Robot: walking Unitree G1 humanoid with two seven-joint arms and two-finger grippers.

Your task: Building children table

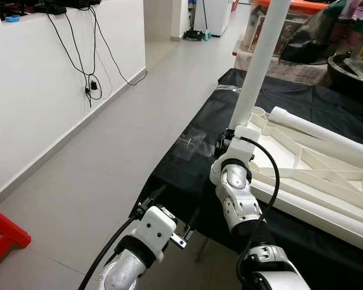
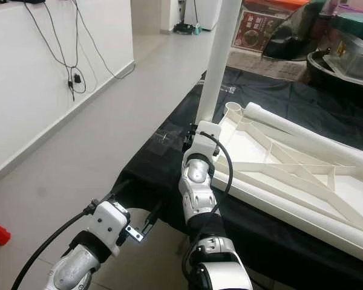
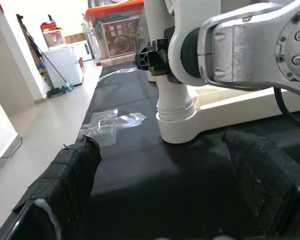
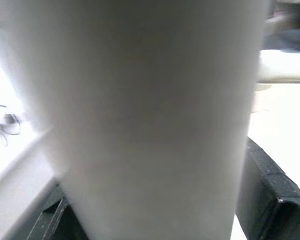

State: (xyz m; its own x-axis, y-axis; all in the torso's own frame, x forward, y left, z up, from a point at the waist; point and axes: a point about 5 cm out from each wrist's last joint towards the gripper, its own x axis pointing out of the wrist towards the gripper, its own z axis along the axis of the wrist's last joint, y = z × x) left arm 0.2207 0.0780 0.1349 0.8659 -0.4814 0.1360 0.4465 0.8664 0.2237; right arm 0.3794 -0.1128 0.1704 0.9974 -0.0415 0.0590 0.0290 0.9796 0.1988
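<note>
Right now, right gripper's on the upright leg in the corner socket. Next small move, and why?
Probably twist or press the white leg down: it stands upright in the tabletop's corner socket, the right gripper clamped just above. Left gripper hangs open, idle.

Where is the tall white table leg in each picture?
Left eye view: table leg stands upright right of centre, running off the top, end effector at its base.
Right eye view: centre, upright, its foot in the corner socket of the upside-down tabletop.
Left wrist view: just its base, in the socket on the black cloth.
Right wrist view: close up and blurred, mid-frame.
Shared landmark: the black cloth.
</note>
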